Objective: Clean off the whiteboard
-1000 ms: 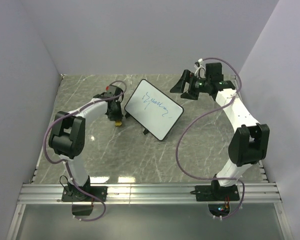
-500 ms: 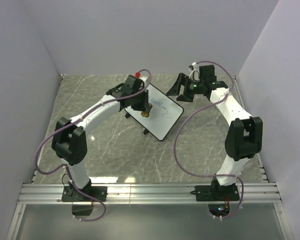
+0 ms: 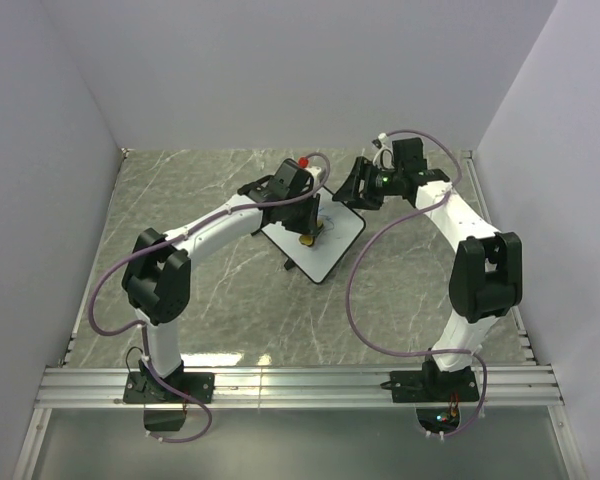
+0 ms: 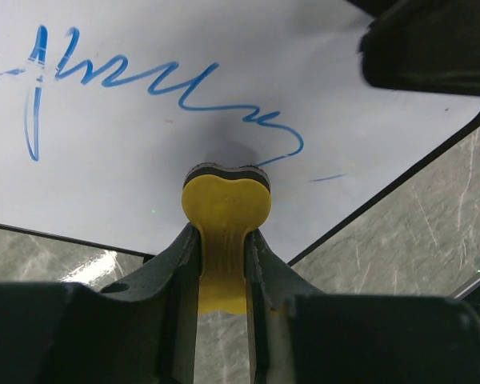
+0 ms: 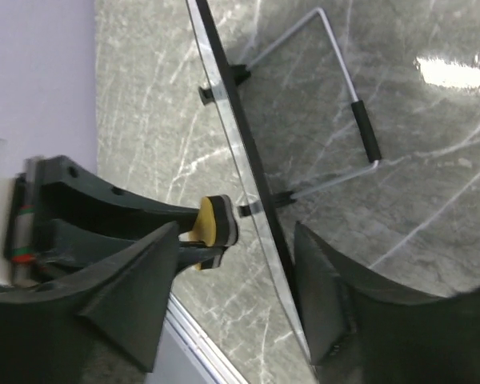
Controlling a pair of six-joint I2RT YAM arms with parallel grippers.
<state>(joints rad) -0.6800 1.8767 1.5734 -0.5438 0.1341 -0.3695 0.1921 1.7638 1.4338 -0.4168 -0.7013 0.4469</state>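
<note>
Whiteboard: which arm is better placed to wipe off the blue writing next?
Left. The left gripper is shut on the eraser, whose tip sits right by the blue writing on the whiteboard. The right gripper is open astride the board's edge, holding nothing.

Left arm's stretched out forward, left gripper (image 4: 224,240) pinched tight on the yellow eraser (image 4: 226,200); right arm's elbowed inward, right gripper (image 5: 236,240) with fingers spread wide.

Overhead plus wrist close-ups of whiteboard (image 4: 104,188)
</note>
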